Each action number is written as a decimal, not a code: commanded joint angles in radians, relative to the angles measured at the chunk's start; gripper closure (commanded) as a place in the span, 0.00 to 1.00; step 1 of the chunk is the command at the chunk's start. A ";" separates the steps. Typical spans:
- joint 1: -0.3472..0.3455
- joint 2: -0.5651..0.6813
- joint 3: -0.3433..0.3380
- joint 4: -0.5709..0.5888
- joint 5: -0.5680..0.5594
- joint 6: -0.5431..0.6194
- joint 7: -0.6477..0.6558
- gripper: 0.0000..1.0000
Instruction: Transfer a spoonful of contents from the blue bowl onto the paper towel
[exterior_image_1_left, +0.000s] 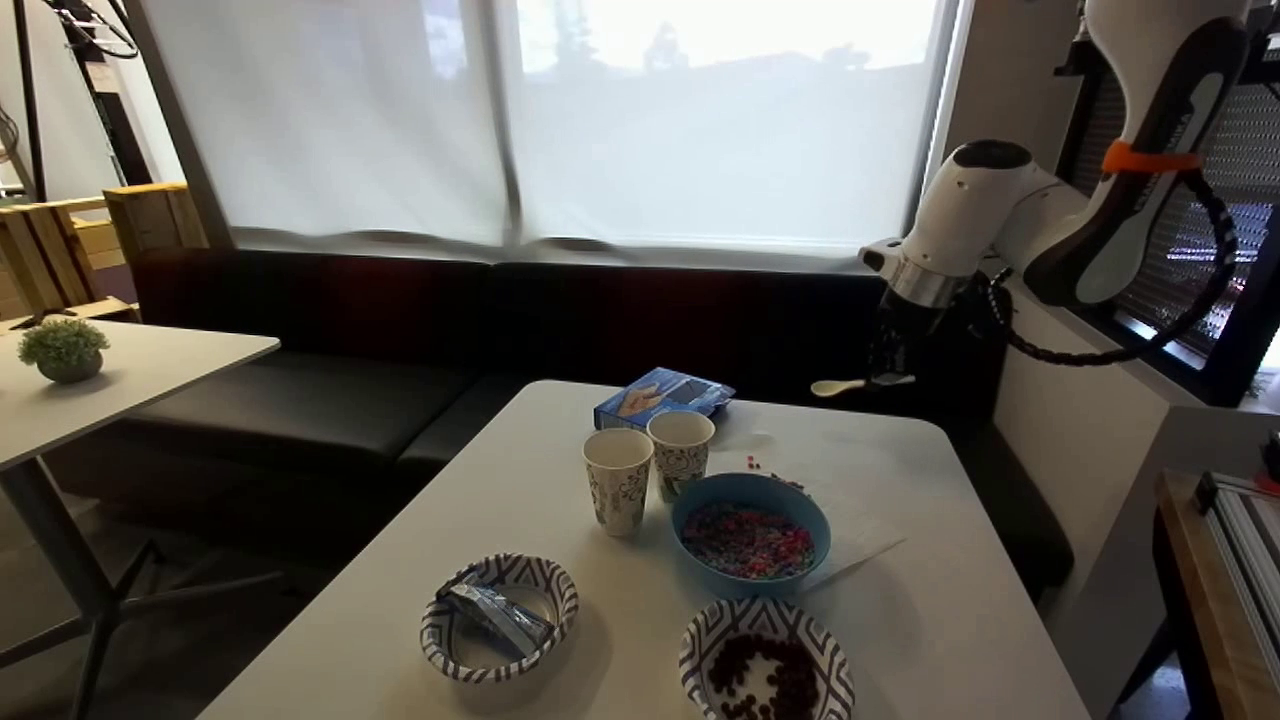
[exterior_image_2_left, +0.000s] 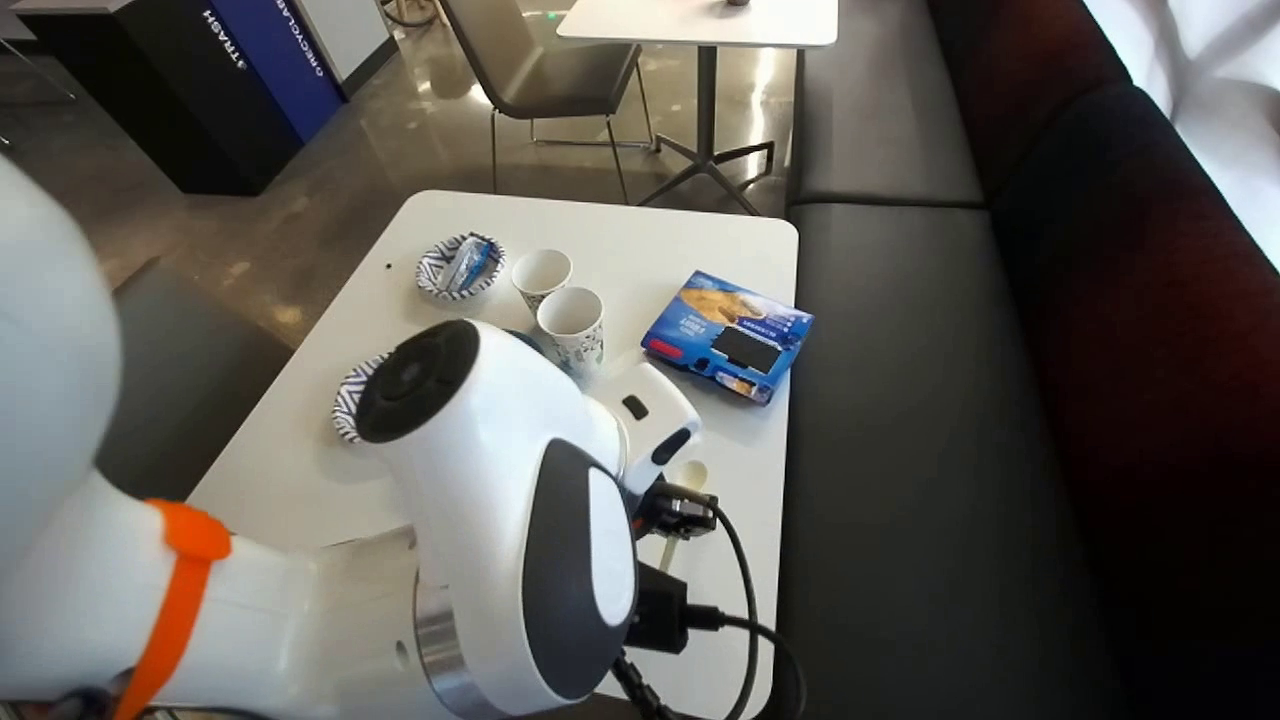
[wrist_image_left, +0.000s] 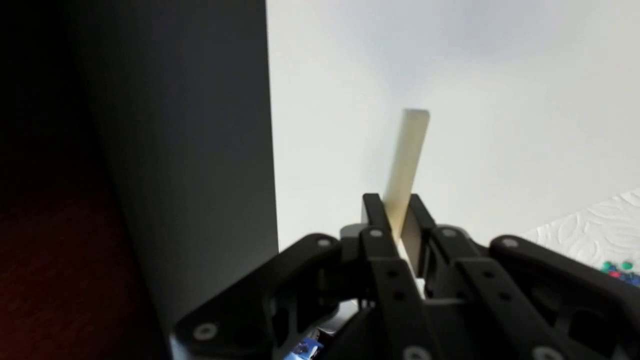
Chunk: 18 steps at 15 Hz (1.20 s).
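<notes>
Up over the far right of the table (exterior_image_1_left: 980, 620) in an exterior view, here's the claw (wrist_image_left: 395, 215), clamped on the spoon (exterior_image_1_left: 836, 388), which points left and shows no load! The blue bowl (exterior_image_1_left: 745, 489) sits nearer, plenty of bits (exterior_image_1_left: 750, 540) inside, more on the towel (wrist_image_left: 590, 240) just beyond, rightward. The spoonful looks delivered. Likely now, a set-down: spoon flat, clear of the towel, touching gently before letting go.

White arm (exterior_image_1_left: 1045, 225), dark-grey side panel (exterior_image_2_left: 565, 580), orange band (exterior_image_1_left: 1150, 160), black ribbed cable (exterior_image_1_left: 1090, 358); black gripper (wrist_image_left: 396, 207), pale round screws (wrist_image_left: 205, 331).
</notes>
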 joint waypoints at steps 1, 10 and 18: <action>-0.084 0.119 0.075 0.029 0.147 0.093 -0.002 0.97; -0.079 0.165 0.089 0.012 0.357 0.115 -0.136 0.97; -0.154 0.241 0.148 0.046 0.352 0.116 -0.144 0.97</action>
